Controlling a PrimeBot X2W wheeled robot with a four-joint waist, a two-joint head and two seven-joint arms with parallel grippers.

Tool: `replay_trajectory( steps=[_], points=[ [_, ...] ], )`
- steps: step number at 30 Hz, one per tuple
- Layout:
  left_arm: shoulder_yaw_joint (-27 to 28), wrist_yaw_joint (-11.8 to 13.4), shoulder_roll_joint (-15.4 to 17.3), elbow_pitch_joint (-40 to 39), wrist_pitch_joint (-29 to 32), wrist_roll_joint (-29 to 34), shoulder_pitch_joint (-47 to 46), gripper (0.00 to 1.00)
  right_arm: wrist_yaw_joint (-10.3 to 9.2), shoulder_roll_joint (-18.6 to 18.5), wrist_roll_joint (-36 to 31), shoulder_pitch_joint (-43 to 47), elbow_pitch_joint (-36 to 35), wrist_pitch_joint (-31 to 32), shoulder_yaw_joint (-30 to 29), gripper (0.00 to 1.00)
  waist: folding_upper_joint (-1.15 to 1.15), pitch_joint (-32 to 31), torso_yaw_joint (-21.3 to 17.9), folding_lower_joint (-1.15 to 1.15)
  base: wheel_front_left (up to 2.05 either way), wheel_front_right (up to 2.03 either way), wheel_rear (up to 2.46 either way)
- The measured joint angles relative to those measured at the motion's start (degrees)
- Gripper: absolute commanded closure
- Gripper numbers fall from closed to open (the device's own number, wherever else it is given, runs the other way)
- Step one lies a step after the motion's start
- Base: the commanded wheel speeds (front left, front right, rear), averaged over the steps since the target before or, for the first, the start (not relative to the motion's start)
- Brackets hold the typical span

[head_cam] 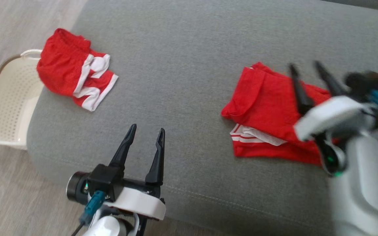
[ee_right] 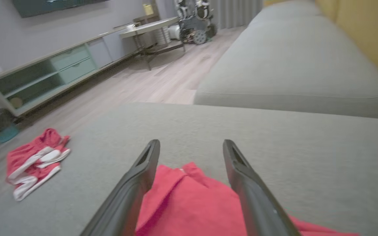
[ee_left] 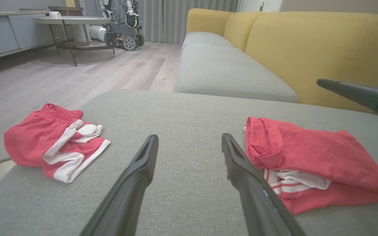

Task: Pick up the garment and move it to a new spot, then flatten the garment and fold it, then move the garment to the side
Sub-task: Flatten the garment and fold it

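Folded red garment [head_cam: 264, 105] lay on the sofa cushion [head_cam: 182, 65] beneath the right gripper [head_cam: 305, 67], its fingers apart and empty; left gripper [head_cam: 146, 129], also apart, sat well to the left.

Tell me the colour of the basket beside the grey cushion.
Cream-white; the perforated basket shows best in the head view.

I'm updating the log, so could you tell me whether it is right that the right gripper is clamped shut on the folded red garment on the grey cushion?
Not quite: the right gripper is open, its fingers standing apart over the folded red garment on the grey cushion. The right wrist view shows this.
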Motion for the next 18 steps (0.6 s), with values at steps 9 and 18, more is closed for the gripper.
replay_trajectory(
  steps=[9,18],
  points=[
    [0.8,-1.1,-0.4,-0.6,0.0,0.9,0.0,0.00,0.00,0.1,-4.0,9.6,-1.5,-4.9,-3.0,1.00,0.00,0.2,-0.6,0.00,0.00,0.00,0.00],
    [-0.2,-2.6,-0.9,0.5,0.0,1.4,0.0,0.00,0.00,0.1,-4.0,-0.6,19.4,-7.1,-2.6,1.00,0.00,0.8,3.2,0.00,0.00,0.00,0.00]
  ],
)
